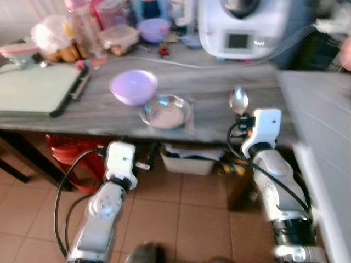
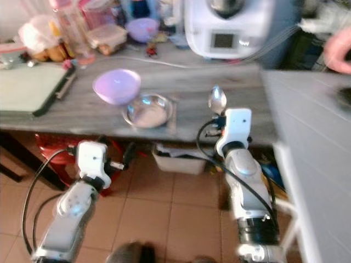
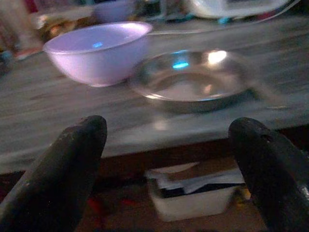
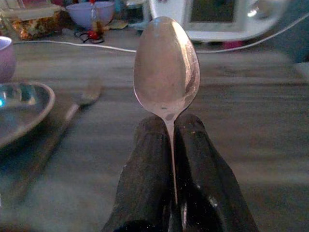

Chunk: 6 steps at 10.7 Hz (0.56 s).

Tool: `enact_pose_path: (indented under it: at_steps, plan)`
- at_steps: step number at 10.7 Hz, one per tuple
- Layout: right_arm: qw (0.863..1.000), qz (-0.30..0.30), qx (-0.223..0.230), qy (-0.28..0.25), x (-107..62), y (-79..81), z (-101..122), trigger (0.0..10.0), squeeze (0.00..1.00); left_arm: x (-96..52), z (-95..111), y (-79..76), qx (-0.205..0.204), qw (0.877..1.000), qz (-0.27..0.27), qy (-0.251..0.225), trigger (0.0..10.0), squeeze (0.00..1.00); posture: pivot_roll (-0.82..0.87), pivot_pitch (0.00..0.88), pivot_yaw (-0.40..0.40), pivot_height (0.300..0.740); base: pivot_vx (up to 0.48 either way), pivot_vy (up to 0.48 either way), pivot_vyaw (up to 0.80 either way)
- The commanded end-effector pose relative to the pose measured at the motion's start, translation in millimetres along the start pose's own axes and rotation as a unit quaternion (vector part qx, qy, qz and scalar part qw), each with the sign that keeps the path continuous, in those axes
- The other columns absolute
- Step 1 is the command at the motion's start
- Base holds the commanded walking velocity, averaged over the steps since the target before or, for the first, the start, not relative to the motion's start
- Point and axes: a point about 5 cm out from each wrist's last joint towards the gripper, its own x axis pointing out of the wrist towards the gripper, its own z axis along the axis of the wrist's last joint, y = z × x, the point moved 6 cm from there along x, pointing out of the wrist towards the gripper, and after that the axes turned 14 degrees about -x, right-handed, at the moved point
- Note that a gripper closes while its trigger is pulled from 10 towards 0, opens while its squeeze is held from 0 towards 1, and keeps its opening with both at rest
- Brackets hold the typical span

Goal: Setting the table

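Grey wood-grain surface (image 1: pixel 219 87) ran across the upper half of the head views, above a tiled floor (image 1: pixel 192 213). A lilac bowl (image 1: pixel 133 86) stood at centre-left of the frame, just beside a shallow metal dish (image 1: pixel 165 111) to its lower right. A fork (image 4: pixel 72 108) lay on the surface next to the dish; whether the two touched could not be determined. A green cutting board (image 1: pixel 35 89) occupied the upper left, and a white kitchen appliance (image 1: pixel 241 27) stood at the top centre with a second lilac bowl (image 1: pixel 154 28) to its left.

The right end effector (image 4: pixel 172 130) was positioned at the near edge of the surface, right of centre, fingers (image 4: pixel 149 164) pressed together on the handle of a spoon (image 4: pixel 166 67). The spoon stood upright, bowl end uppermost, above the surface.

The left end effector (image 3: pixel 169 159) sat below the surface edge at lower left of the head views, fingers (image 3: pixel 72 164) spread wide with nothing between them, directed toward the bowl and dish.
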Motion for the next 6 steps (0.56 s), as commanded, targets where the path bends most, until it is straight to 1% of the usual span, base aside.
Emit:
enact_pose_path:
  at_steps: [1, 2, 3, 4, 5, 6]
  plan:
    - [1.000, -0.019, -0.001, 0.001, 0.2, -12.1, -0.6, 0.0, 0.00, 0.5, 4.0, 1.7, -0.003, 1.000, 0.004, -0.005, 10.0, 0.00, -0.05, 0.065, 0.062, 0.740, 0.480, 0.000, 0.00]
    - [1.000, -0.022, 0.000, 0.003, 2.3, -14.5, -1.5, 0.0, 0.00, -3.4, 6.6, 11.7, -0.009, 0.999, 0.029, -0.013, 10.0, 0.00, -0.05, 0.068, 0.062, 0.740, 0.000, 0.000, 0.00]
    - [1.000, -0.024, 0.002, 0.004, 3.5, -15.7, -1.7, 0.0, 0.00, -5.5, 8.9, 17.7, 0.003, 0.999, 0.043, -0.019, 10.0, 0.00, -0.04, 0.071, 0.063, 0.740, 0.000, 0.000, 0.00]
    - [1.000, -0.030, 0.007, 0.006, 5.7, -16.9, -2.4, 0.0, 0.00, -7.6, 10.2, 28.5, 0.008, 0.998, 0.067, -0.020, 10.0, 0.00, -0.04, 0.076, 0.064, 0.740, 0.000, 0.000, 0.00]
    - [0.999, -0.037, 0.019, 0.012, 8.3, -18.5, -3.8, 0.0, 0.00, -11.6, 15.2, 44.7, 0.019, 0.994, 0.101, -0.027, 10.0, 0.00, -0.03, 0.086, 0.065, 0.740, 0.000, 0.000, 0.00]
    - [0.998, -0.043, 0.033, 0.020, 10.4, -19.6, -7.0, 0.0, 0.00, -16.8, 15.7, 56.1, 0.014, 0.992, 0.123, -0.026, 10.0, 0.00, -0.03, 0.092, 0.067, 0.740, 0.000, 0.000, 0.00]
